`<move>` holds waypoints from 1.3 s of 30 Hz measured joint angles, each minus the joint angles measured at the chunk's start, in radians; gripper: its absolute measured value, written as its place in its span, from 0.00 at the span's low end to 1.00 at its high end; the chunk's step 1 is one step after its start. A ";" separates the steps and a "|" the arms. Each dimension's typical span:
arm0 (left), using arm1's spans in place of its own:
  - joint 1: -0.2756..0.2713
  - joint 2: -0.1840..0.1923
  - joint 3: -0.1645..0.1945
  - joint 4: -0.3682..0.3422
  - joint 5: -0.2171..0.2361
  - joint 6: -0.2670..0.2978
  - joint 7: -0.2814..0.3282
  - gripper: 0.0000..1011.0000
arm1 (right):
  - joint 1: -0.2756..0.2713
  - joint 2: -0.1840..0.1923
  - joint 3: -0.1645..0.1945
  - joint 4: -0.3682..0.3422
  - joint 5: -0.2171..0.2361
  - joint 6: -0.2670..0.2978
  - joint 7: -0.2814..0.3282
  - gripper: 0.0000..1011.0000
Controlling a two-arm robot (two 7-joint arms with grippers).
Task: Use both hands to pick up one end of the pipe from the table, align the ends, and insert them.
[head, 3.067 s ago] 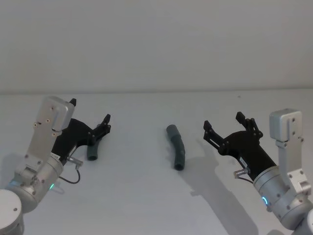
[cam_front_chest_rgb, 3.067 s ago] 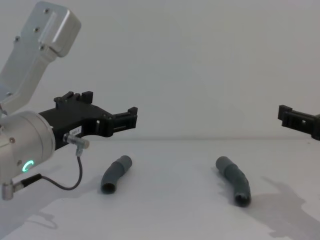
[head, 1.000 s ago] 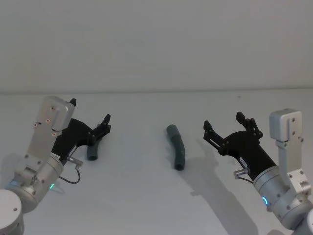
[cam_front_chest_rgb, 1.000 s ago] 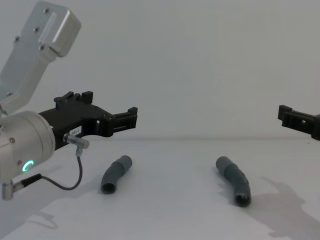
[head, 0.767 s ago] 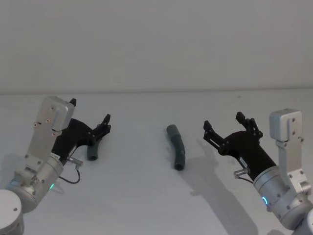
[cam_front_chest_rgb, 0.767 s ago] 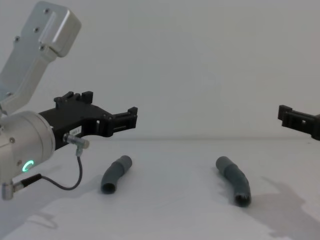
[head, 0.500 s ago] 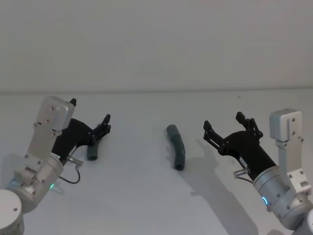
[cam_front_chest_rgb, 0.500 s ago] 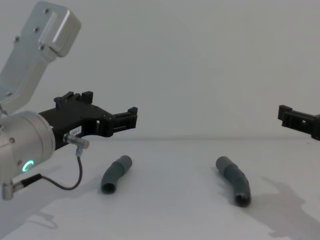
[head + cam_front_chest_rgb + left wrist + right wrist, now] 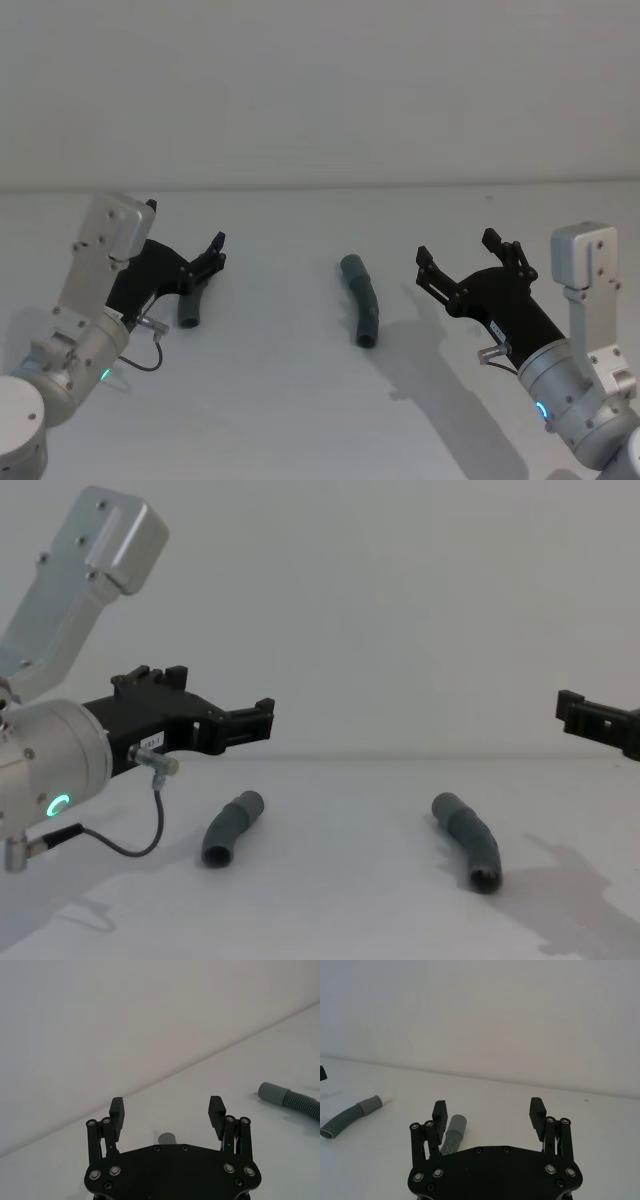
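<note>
The pipe lies in two pieces on the table (image 9: 300,400). The left piece (image 9: 189,308) sits below the left gripper (image 9: 166,1104). The centre piece (image 9: 362,312) lies left of the right gripper (image 9: 457,247). Both pieces look light, ribbed and probably bendy, so a hold on the smooth cuff near each mating end should keep it from flopping. Both grippers hover with fingers spread wide, holding nothing. Bare table surrounds the pieces, and the wall (image 9: 320,90) rises beyond the far edge.
</note>
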 joint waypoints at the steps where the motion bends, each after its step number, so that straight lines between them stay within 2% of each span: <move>1: -0.002 0.000 0.000 0.001 -0.001 0.005 -0.003 0.99 | 0.000 0.000 0.000 0.000 0.000 0.000 0.000 0.99; 5: -0.015 -0.001 -0.002 0.008 -0.010 0.039 -0.020 0.99 | 0.000 0.000 0.000 0.000 0.000 0.000 0.000 0.99; 11: -0.037 -0.007 -0.012 0.015 -0.042 0.122 -0.048 0.99 | 0.000 0.000 0.000 0.000 0.000 0.000 0.000 0.99; 18: -0.048 -0.026 -0.022 0.012 -0.063 0.191 -0.051 0.99 | 0.000 0.000 0.000 0.000 0.000 0.000 0.000 0.99; 24: -0.047 -0.046 -0.031 -0.008 -0.072 0.250 -0.030 0.99 | 0.000 0.000 0.000 0.000 0.000 0.000 0.000 0.99; 32: -0.018 -0.075 -0.041 -0.063 -0.073 0.347 0.026 0.99 | 0.000 0.000 0.000 0.000 0.000 0.000 0.000 0.99; 34: -0.015 -0.076 -0.042 -0.068 -0.073 0.355 0.030 0.99 | 0.000 0.000 0.000 0.000 0.000 0.000 0.000 0.99; 39: 0.001 -0.076 -0.045 -0.101 -0.068 0.425 0.049 0.99 | 0.000 0.000 0.000 0.000 0.000 0.000 0.000 0.99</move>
